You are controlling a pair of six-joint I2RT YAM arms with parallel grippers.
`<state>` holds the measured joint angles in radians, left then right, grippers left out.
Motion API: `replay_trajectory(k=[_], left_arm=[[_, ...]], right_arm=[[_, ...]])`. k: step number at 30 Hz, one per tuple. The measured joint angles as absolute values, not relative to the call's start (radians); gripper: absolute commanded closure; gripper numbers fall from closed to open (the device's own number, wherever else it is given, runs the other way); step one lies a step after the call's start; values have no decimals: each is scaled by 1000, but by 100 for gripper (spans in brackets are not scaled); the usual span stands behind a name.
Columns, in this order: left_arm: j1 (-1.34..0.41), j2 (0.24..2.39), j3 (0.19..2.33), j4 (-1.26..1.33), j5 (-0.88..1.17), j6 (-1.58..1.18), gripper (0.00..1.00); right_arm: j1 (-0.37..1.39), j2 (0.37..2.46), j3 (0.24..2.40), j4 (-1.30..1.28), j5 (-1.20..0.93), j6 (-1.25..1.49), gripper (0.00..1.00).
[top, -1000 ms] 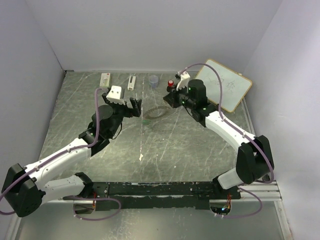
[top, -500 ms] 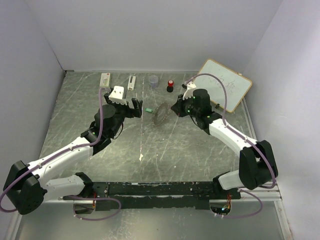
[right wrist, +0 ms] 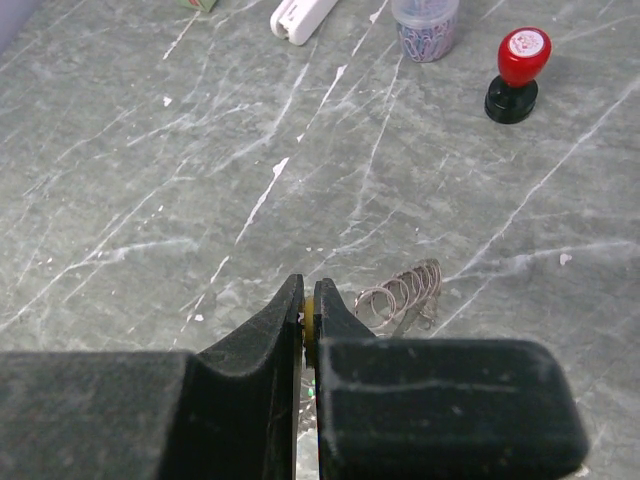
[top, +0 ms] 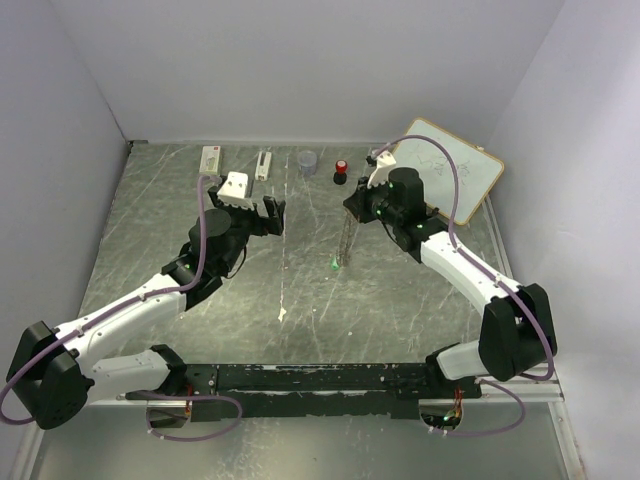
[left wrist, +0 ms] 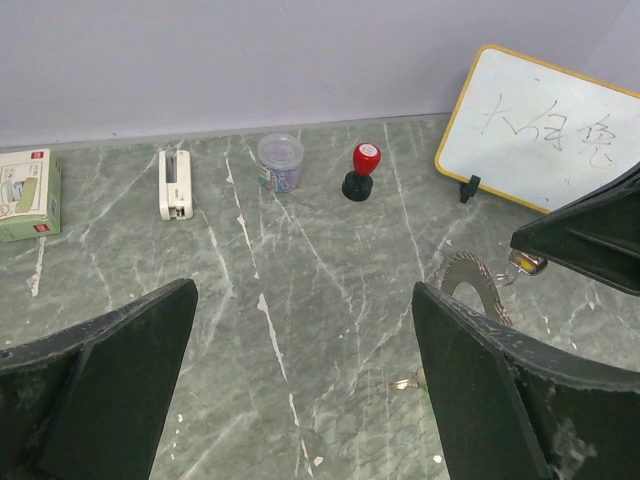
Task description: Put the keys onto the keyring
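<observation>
Silvery metal, the keyring point(top: 346, 238) hangs on its edge under the right gripper point(right wrist: 305, 295), which is squeezed shut on the yellow key point(right wrist: 309, 323). The green key point(top: 332, 265) hangs in the air on the keyring. The left gripper point(top: 262, 212) is wide open, holding nothing. I think it should come down slowly and pinch the green key. The whiteboard point(left wrist: 560, 130) has scribbles I cannot read, and the box point(left wrist: 22, 195) label is too small.
</observation>
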<state>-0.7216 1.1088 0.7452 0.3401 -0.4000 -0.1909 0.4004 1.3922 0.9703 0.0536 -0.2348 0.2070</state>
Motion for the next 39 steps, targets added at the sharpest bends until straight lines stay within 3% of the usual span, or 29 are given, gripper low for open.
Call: replay_trajectory(k=[11, 20, 33, 39], left_arm=[[-722, 1109, 745, 340, -400, -191, 0], [-722, 1109, 745, 340, -399, -191, 0], [-722, 1109, 745, 339, -392, -191, 0], [-722, 1110, 745, 339, -392, -192, 0]], right_arm=[[400, 1384, 980, 46, -223, 199, 100], [400, 1202, 985, 137, -225, 175, 100], [400, 1208, 1282, 30, -232, 99, 100], [400, 1199, 1296, -27, -234, 92, 100]])
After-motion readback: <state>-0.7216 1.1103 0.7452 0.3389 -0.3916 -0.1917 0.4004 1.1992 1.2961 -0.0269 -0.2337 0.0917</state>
